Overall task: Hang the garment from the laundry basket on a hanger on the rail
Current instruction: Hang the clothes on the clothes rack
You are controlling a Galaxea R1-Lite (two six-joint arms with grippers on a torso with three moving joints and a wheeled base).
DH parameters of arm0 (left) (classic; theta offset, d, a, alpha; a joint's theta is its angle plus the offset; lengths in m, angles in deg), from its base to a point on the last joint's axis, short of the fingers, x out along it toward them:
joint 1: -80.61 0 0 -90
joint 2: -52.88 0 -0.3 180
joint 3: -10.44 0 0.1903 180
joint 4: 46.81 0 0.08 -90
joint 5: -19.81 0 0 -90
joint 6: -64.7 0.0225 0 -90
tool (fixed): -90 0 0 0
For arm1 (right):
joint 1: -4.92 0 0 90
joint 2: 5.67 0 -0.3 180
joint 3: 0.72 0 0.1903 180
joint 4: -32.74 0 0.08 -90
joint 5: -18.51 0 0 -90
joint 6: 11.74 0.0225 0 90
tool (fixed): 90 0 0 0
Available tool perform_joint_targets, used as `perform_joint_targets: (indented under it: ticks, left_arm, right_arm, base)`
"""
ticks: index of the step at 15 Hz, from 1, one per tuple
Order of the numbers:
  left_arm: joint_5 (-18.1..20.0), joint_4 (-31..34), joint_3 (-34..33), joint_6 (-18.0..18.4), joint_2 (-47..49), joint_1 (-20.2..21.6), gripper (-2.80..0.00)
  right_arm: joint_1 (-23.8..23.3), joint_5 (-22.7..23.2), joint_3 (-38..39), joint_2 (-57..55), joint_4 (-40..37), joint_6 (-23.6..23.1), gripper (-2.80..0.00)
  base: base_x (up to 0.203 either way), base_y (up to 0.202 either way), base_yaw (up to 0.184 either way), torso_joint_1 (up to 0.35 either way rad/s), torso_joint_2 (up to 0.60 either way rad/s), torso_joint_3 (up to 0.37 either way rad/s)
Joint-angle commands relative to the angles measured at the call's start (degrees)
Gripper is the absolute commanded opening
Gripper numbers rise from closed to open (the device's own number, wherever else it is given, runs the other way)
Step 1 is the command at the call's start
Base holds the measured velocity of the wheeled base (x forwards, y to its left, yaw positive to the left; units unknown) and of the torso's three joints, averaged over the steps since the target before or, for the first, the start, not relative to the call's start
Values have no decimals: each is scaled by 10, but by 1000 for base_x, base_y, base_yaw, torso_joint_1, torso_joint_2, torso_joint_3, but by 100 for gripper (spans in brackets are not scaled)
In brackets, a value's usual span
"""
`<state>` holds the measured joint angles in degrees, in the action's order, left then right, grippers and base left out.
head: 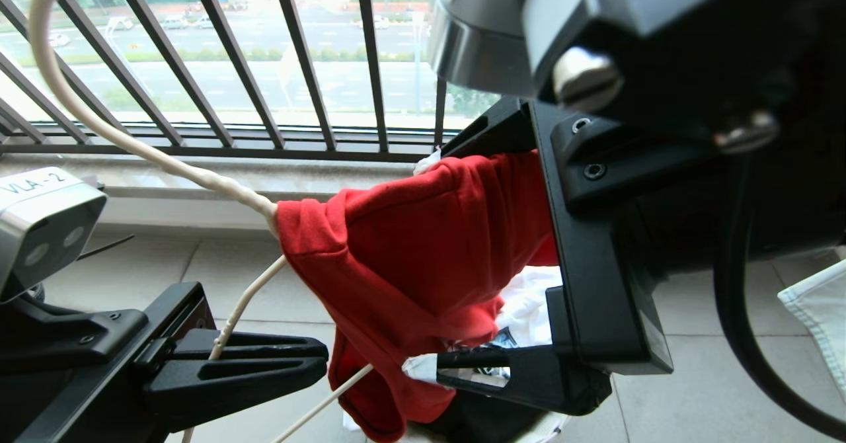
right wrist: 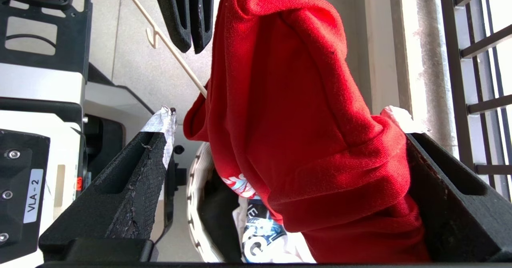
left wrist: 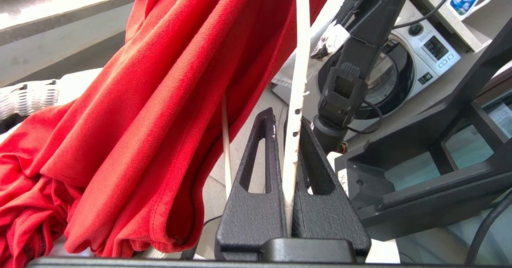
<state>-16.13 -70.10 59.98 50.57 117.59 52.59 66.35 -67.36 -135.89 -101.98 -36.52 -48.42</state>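
The left gripper (head: 317, 363) reaches in low from the left, its 2 jaws clamped on one shoulder arm of the hanger (head: 59, 99), whose hook curves up before the balcony railing (head: 297, 59). The garment (head: 423, 264) drapes over the hanger's shoulder, its lower folds trailing toward the laundry basket (right wrist: 196, 196). The right gripper (head: 476, 258) comes in from the upper right, jaws spread wide around the red cloth, one finger (right wrist: 448, 188) touching it.
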Motion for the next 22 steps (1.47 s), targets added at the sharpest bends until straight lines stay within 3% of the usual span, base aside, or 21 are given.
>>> perform_joint_targets:
  ticks: [1, 10, 11, 22]
  left_arm:
    - [3, -3, 1, -1, -8, 0, -280]
    - [2, -4, 5, -1, -21, 1, -280]
    - [1, -4, 5, -1, -22, 1, -280]
    - [-3, -6, 11, -1, -21, 6, -280]
  right_arm:
    - [-11, 10, -2, -12, -1, -3, 0]
    - [-32, 47, -2, -29, 49, -1, 0]
    - [-32, 47, -2, -29, 49, -1, -280]
    - [-38, 48, -2, -25, 51, 1, -280]
  base:
    - [0, 0, 0, 0, 0, 0]
    - [0, 0, 0, 0, 0, 0]
    - [0, 0, 0, 0, 0, 0]
    - [0, 0, 0, 0, 0, 0]
